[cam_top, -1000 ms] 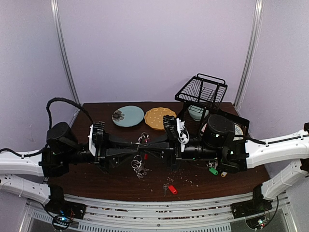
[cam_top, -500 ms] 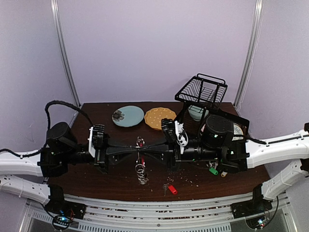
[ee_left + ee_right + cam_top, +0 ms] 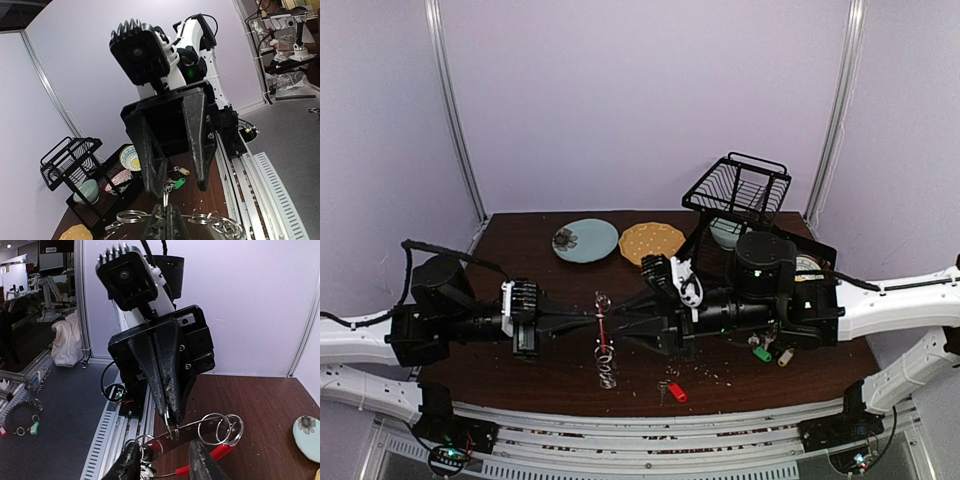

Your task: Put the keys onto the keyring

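Silvery keyring now stretched lower

Pale lilac walls with two slim metal poles enclose a dark wooden table, evenly lit from overhead.

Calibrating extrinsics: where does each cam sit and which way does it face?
Top external: above and behind the bases, looking down on the table; both arms show.
Left wrist: on the left arm, facing the open right hand; own fingertips at the bottom.
Right wrist: on the right arm, facing the closed left hand; own fingers at the bottom.
Shared: the keyring appears in all three.
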